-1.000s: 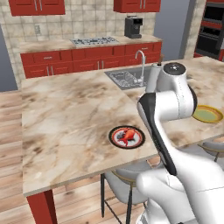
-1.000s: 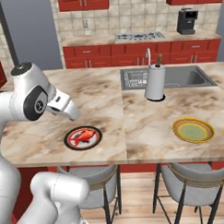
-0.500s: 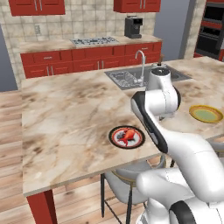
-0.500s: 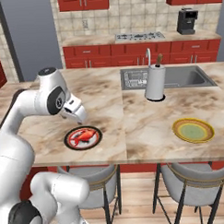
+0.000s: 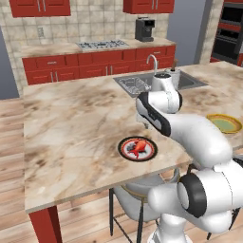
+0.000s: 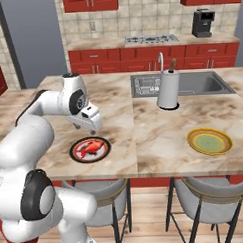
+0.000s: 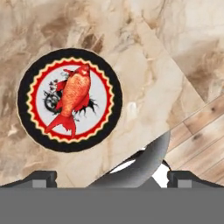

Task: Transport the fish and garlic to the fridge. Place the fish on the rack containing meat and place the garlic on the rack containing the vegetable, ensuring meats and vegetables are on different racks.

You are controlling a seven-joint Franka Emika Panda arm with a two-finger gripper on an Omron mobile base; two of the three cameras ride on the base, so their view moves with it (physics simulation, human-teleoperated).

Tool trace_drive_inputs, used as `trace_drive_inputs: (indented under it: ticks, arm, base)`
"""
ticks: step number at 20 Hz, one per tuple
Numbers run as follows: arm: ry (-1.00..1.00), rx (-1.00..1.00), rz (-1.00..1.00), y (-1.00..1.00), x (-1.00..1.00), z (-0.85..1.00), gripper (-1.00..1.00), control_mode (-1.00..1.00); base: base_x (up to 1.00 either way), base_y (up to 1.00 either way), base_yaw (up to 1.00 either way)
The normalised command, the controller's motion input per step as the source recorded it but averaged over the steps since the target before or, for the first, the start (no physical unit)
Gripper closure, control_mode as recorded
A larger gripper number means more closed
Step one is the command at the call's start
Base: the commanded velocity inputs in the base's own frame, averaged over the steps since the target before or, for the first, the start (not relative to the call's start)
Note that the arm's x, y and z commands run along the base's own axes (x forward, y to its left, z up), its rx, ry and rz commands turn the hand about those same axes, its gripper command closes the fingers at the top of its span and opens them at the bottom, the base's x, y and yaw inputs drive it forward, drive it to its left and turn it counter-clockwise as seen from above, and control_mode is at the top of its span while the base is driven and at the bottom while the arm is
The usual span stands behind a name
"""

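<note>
Across the middle of the room runs a marble island counter (image 5: 71, 123), with a sink (image 6: 192, 83) set into its far side, a white paper towel roll (image 6: 168, 90) standing beside the sink, and a yellow-rimmed green plate (image 6: 210, 141) near the front edge. Near that same front edge, well apart from the green plate, sits a round plate with a black and red rim (image 7: 27, 83), and the fish (image 7: 73, 97) lies on its white centre. Above the counter just beside this plate hangs the gripper (image 6: 92, 126), its fingers (image 7: 43, 177) spread wide apart and holding nothing.
</note>
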Motion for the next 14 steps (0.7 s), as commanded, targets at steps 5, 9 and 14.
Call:
trace_drive_inputs:
  ticks: [5,9,14]
  arm:
    - [0.16,0.07,0.00,0.02,0.48,-0.51,-1.00,-1.00]
    - [0.10,0.01,0.00,0.11,0.50,-0.44,-1.00,-1.00]
    - [0.09,0.00,0.00,0.18,0.49,-0.46,-1.00,-1.00]
  base:
    - [0.00,0.00,0.00]
    - [0.00,0.00,0.00]
    - [0.00,0.00,0.00]
